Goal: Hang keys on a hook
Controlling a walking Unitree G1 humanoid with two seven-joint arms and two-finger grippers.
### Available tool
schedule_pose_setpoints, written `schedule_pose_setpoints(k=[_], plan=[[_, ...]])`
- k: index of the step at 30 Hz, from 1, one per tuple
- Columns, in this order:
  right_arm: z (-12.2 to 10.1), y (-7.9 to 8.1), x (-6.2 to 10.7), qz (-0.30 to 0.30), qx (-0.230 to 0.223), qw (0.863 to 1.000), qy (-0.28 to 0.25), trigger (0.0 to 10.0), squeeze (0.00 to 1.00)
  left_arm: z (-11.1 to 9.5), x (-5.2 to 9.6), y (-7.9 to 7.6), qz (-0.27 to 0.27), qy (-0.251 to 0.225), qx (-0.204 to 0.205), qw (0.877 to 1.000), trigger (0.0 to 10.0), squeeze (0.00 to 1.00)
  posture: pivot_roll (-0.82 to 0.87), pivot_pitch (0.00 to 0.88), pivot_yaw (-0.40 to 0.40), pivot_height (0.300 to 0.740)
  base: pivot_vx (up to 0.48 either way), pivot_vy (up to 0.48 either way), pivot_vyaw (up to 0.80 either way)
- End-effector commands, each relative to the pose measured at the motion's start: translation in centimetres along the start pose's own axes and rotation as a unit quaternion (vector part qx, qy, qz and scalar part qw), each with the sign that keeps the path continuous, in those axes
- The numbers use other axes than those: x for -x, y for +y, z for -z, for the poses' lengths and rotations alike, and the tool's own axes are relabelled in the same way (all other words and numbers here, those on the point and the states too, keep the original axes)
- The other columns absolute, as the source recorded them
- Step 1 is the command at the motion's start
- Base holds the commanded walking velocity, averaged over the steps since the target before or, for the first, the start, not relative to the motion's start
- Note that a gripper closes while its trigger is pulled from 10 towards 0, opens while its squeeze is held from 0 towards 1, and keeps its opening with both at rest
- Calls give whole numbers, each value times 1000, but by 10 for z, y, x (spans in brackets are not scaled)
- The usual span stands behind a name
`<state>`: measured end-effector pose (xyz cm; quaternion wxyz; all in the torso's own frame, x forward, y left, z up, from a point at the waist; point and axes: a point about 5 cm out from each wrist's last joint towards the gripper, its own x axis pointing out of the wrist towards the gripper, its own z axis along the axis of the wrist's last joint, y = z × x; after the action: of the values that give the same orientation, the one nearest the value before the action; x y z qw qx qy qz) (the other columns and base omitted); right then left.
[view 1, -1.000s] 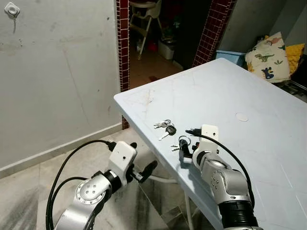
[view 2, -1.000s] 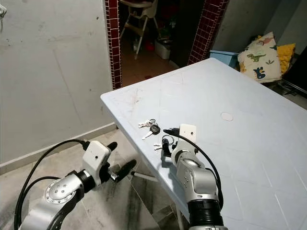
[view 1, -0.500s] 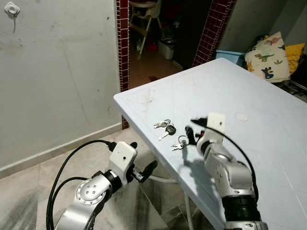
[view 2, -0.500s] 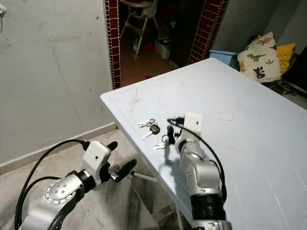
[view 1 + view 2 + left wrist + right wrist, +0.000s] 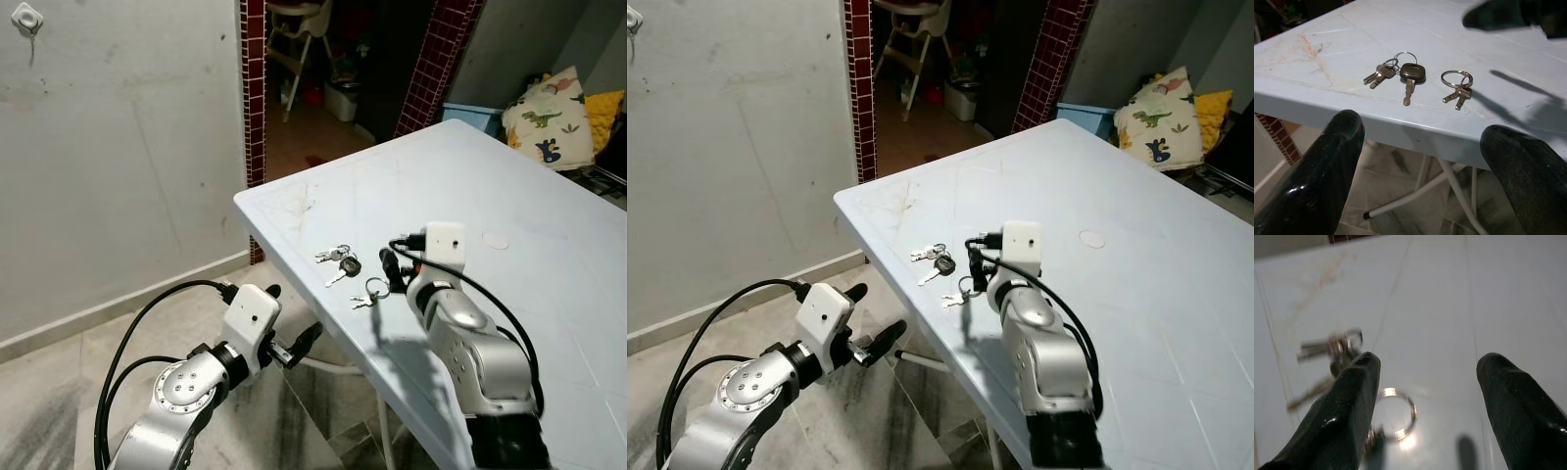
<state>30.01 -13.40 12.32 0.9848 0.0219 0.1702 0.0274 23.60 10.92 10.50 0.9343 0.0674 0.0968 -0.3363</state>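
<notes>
Two key sets lie near the front left corner of the white table (image 5: 558,304): a bunch with a black-headed key (image 5: 339,260) and a small ring of keys (image 5: 370,291). My right gripper (image 5: 391,265) hovers open just above and behind the small ring (image 5: 1397,414), nothing between its fingers. The black-headed bunch (image 5: 1336,348) lies beyond its left finger (image 5: 1347,406). My left gripper (image 5: 293,315) is open just off the table's edge, looking across at both key sets (image 5: 1409,73). A small white hook (image 5: 25,19) sits high on the grey wall at far left.
The table's front edge (image 5: 1400,122) runs between my left gripper and the keys, with white legs (image 5: 1415,196) under it. A red-tiled doorway (image 5: 253,88) with a high chair (image 5: 294,39) stands behind. A dinosaur pillow (image 5: 549,117) and blue box (image 5: 470,115) lie at far right.
My right gripper has lifted off the table beside the small key ring and now hangs above it. The ring stays on the table. The left arm has hardly moved.
</notes>
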Motion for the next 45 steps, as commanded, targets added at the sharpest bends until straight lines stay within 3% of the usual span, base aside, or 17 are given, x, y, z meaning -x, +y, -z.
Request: schedule_pose_setpoints(k=[1, 9, 13, 14, 15, 17, 21, 22, 30, 31, 33, 34, 35, 37, 39, 44, 45], plan=[[1, -3, 7, 1, 11, 1000, 8, 10000, 1000, -4, 2, -1, 3, -6, -10, 1000, 10000, 0, 161, 0, -118, 740, 0, 0, 0], [30, 3, 23, -11, 0, 999, 50, 10000, 1000, -3, -1, -4, 10, -6, -14, 1000, 10000, 0, 146, 0, -109, 740, 0, 0, 0], [24, 13, 25, -50, -6, 999, 16, 10000, 1000, -5, -3, -3, 6, -10, -15, 1000, 10000, 0, 146, 0, -111, 740, 0, 0, 0], [14, 15, 26, -58, 31, 997, -34, 10000, 1000, -7, -4, -1, -1, -18, -19, 1000, 10000, 0, 145, 0, -111, 740, 0, 0, 0], [5, 15, 27, -56, 53, 994, -76, 10000, 0, -9, -5, 1, -11, -28, -24, 999, 10000, 0, 146, 0, -113, 740, 0, 0, 0], [-8, 12, 30, -47, 80, 986, -139, 10000, 0, -14, -7, 5, -32, -44, -32, 998, 10000, 0, 146, 0, -113, 740, 0, 0, 0], [-14, 5, 34, -42, 104, 978, -176, 10000, 0, -18, -10, 10, -52, -54, -32, 997, 10000, 0, 144, 0, -117, 740, 0, 0, 0], [-14, 3, 34, -43, 93, 979, -176, 10000, 1000, -18, -11, 11, -53, -54, -31, 997, 10000, 0, 144, 0, -119, 740, 0, 0, 0], [-3, 0, 34, -48, 92, 982, -161, 10000, 1000, -17, -12, 9, -54, -57, -32, 996, 10000, 0, 141, 0, -118, 740, 0, 0, 0], [4, 0, 33, -43, 63, 988, -134, 10000, 1000, -17, -13, 9, -54, -58, -32, 996, 10000, 0, 140, 0, -112, 740, 0, 0, 0], [10, -1, 32, -44, 56, 992, -105, 10000, 1000, -17, -14, 9, -54, -57, -31, 996, 10000, 0, 132, 0, -93, 740, 0, 0, 0], [11, -2, 32, -47, 60, 992, -96, 10000, 969, -17, -15, 10, -53, -57, -31, 996, 10000, 0, 130, 0, -89, 740, 0, 0, 0], [13, -3, 31, -54, 64, 993, -86, 10000, 71, -18, -16, 10, -50, -57, -31, 997, 10000, 0, 125, 0, -82, 740, 0, 0, 0], [15, -4, 31, -60, 66, 993, -81, 10000, 71, -18, -16, 10, -49, -56, -31, 997, 10000, 0, 121, 0, -79, 740, 0, 0, 0], [22, -16, 25, -39, 60, 997, -41, 10000, 0, -19, -19, 9, -35, -56, -39, 997, 10000, 0, 119, 0, -84, 740, 0, 0, 0], [20, -14, 20, -17, 28, 999, -40, 10000, 0, -20, -21, 11, -45, -60, -37, 996, 10000, 0, 130, 0, -101, 740, 0, 0, 0], [21, -12, 21, -11, 28, 999, -38, 824, 0, -20, -21, 11, -50, -61, -35, 996, 10000, 0, 137, 0, -104, 740, 0, 0, 0]])
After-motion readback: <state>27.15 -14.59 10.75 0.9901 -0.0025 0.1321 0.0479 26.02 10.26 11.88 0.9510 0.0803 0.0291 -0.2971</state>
